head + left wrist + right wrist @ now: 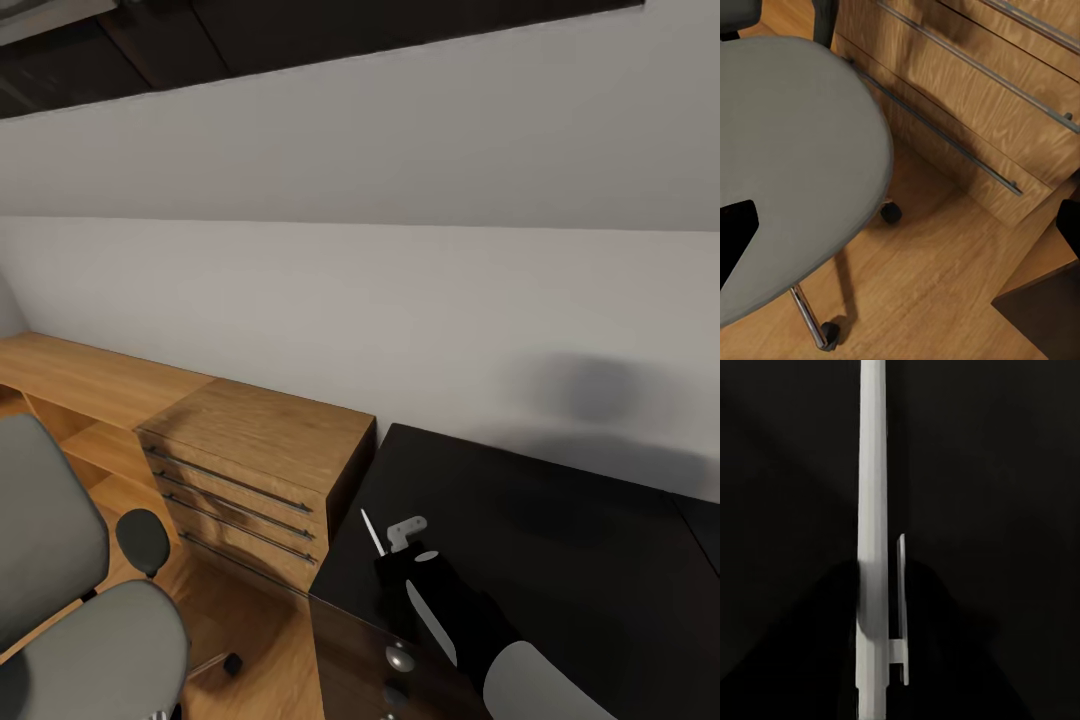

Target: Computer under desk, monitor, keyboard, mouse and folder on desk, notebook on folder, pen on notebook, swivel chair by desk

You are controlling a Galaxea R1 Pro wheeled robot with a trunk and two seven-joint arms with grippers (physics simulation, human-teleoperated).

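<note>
A thin white pen [372,532] sticks out from my right gripper [386,560], which is shut on it over the left end of the glossy black desk [560,560]. In the right wrist view the pen [873,510] and its clip run lengthwise against the dark desk top [1005,472]. The swivel chair [90,640], with grey seat and round black armrest, stands on the floor left of the desk. My left gripper [907,217] hangs open above the chair's grey seat [795,150], nothing between its black fingers [735,240].
A light wooden dresser [260,430] with long bar handles stands against the white wall, a small gap away from the desk's left side. The desk's drawer unit has round silver knobs [400,658]. Wooden floor [937,270] lies between the chair's chrome base and the dresser.
</note>
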